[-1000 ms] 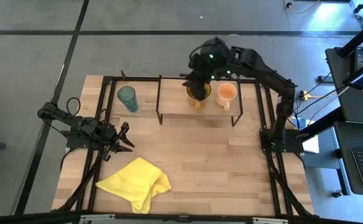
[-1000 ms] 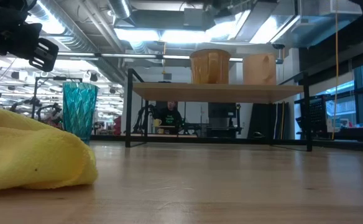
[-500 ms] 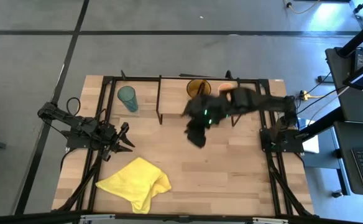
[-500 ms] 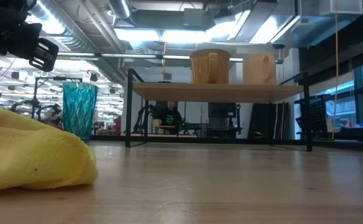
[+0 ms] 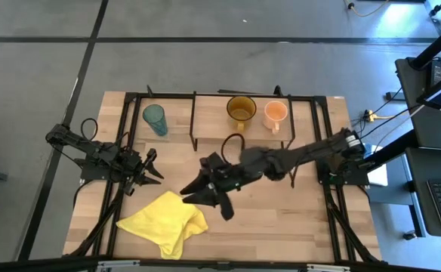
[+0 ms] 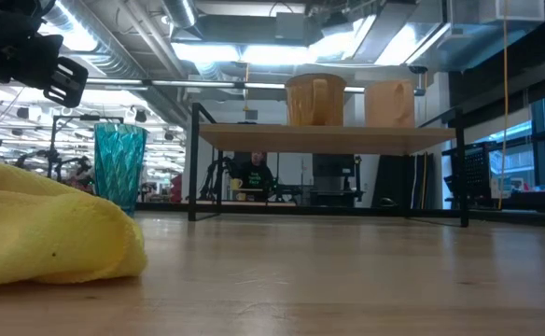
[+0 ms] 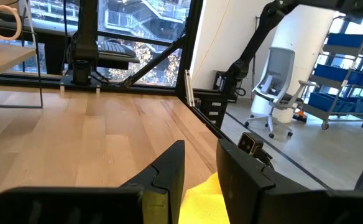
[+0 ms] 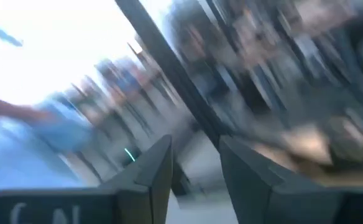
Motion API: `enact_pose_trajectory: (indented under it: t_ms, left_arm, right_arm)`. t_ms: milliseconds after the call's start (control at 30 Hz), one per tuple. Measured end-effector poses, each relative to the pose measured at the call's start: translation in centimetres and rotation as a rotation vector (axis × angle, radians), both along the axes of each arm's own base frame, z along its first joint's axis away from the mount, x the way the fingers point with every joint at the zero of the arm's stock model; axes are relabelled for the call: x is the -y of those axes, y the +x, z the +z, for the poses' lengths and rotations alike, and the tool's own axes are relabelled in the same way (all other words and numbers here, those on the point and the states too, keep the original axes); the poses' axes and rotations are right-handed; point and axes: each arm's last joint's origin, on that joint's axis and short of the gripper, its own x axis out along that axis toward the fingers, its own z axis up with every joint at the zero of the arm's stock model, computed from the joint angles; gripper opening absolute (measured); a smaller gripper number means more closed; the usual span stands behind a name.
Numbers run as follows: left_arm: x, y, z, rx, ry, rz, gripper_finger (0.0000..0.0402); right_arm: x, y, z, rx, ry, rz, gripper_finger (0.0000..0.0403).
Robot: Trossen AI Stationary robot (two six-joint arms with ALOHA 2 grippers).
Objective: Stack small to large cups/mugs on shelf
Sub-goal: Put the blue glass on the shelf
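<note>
Wooden desk under workshop lights | amber mug [image 5: 241,109] and pale-orange mug [image 5: 274,112] side by side on the shelf [image 6: 333,137] | teal tumbler [image 5: 155,118] left on desk | right gripper [image 5: 209,189] mid-desk, jaws apart, empty | left gripper [image 5: 146,168] parked near yellow cloth [image 5: 164,221], jaws narrowly apart, empty

yellow cloth [image 5: 164,221]: crumpled, table's [image 5: 281,211] front-left | office chair [image 7: 275,74]: on floor beyond table edge
</note>
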Motion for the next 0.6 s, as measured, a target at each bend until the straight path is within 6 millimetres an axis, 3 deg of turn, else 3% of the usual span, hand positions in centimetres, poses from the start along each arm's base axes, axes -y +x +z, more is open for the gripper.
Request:
enact_pose_trajectory:
  t_ms: [233, 600]
  left_arm:
    - [0.0, 0.0, 0.0, 0.000, 0.000, 0.000, 0.0087]
    - [0.0, 0.0, 0.0, -0.001, 0.000, 0.000, 0.0087]
  right_arm:
    - [-1.2, -1.3, -0.8, 0.361, 0.126, 0.001, 0.0136]
    - [-1.2, -4.4, -8.3, 0.490, 0.302, -0.260, 0.0136]
